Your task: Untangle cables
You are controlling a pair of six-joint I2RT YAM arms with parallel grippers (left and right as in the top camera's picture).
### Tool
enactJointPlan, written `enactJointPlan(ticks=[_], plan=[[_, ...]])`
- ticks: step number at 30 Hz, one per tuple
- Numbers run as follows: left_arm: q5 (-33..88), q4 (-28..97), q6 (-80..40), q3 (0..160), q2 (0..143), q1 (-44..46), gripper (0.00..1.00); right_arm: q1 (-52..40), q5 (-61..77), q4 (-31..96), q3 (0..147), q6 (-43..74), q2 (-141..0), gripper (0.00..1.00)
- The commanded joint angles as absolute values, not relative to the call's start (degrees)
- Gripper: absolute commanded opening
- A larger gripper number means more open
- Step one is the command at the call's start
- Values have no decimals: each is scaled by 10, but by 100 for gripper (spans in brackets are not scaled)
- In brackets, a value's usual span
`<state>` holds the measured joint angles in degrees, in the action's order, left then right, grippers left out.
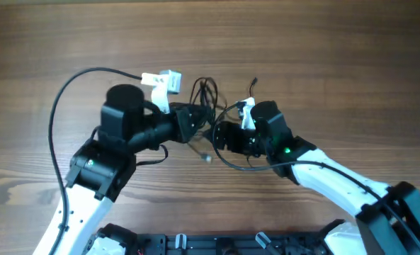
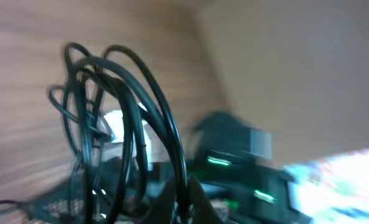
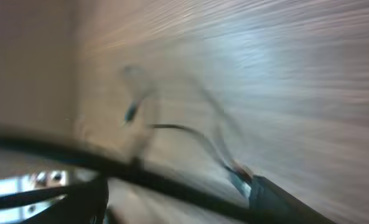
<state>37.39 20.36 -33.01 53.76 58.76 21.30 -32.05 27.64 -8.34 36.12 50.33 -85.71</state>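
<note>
Both arms meet over the table (image 1: 337,57) at the cables (image 1: 205,95).
The left gripper (image 1: 193,126) is clamped on the cables, presenting loops to the right gripper (image 1: 220,134), whose jaws are partly open.

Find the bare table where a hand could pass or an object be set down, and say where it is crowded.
Free: the far strip of the table beyond the cables, and both far corners. Crowded: the middle, where the left gripper and right gripper meet at the cables, and the near edge.
</note>
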Motion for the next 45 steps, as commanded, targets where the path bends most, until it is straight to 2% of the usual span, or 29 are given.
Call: enactJointPlan(ticks=[1, 4, 6, 7, 8, 9, 12, 13, 14, 17, 18, 19, 20, 21, 22, 24, 25, 29, 30, 32, 33, 34, 37, 41, 45], plan=[[568, 205, -316, 548, 537, 169, 4, -279, 229, -82, 363, 488, -866, 76], [565, 307, -217, 548, 530, 123, 5, -184, 233, 9, 363, 451, -854, 75], [519, 350, -167, 548, 537, 106, 18, -120, 308, 45, 363, 356, -845, 75], [428, 378, -170, 547, 547, 102, 48, -74, 409, 62, 363, 268, -836, 74], [341, 392, -198, 547, 563, 103, 90, -36, 512, 77, 363, 199, -825, 74], [303, 393, -230, 547, 578, 103, 100, -18, 565, 82, 363, 175, -818, 74], [282, 381, -293, 547, 651, 103, 100, 0, 724, 55, 363, 136, -803, 81], [282, 377, -301, 547, 676, 105, 100, -4, 748, 41, 363, 136, -803, 86], [283, 375, -305, 547, 700, 108, 100, -10, 763, 32, 363, 135, -803, 96], [337, 368, -305, 547, 773, 130, 100, -48, 836, -31, 363, 135, -804, 100], [340, 370, -305, 547, 794, 142, 89, -64, 828, -54, 363, 137, -804, 100], [331, 371, -306, 547, 814, 156, 61, -73, 809, -61, 363, 143, -804, 100], [309, 371, -326, 547, 833, 173, 54, -82, 773, -62, 363, 163, -804, 100], [280, 373, -366, 547, 856, 198, 53, -91, 731, -62, 363, 191, -804, 100], [270, 373, -396, 547, 871, 219, 61, -93, 715, -62, 363, 200, -804, 100], [229, 385, -498, 547, 891, 255, 89, -94, 702, -61, 363, 201, -804, 100], [172, 408, -597, 547, 891, 269, 100, -94, 702, -61, 363, 199, -804, 100], [138, 411, -862, 546, 892, 286, 99, -94, 701, -61, 363, 195, -804, 100], [126, 404, -901, 546, 892, 291, 89, -94, 700, -61, 363, 195, -804, 100], [85, 383, -971, 546, 892, 308, 83, -94, 700, -60, 363, 196, -804, 99], [55, 368, -998, 546, 892, 321, 61, -94, 700, -58, 363, 196, -804, 100], [31, 352, -999, 546, 892, 332, 54, -94, 700, -57, 363, 196, -804, 99], [7, 338, -999, 546, 899, 360, 54, -94, 700, -55, 363, 196, -804, 100], [4, 338, -999, 545, 935, 366, 45, -94, 700, -53, 363, 195, -804, 100], [-3, 335, -999, 545, 958, 366, 43, -94, 700, -47, 363, 195, -804, 99]])
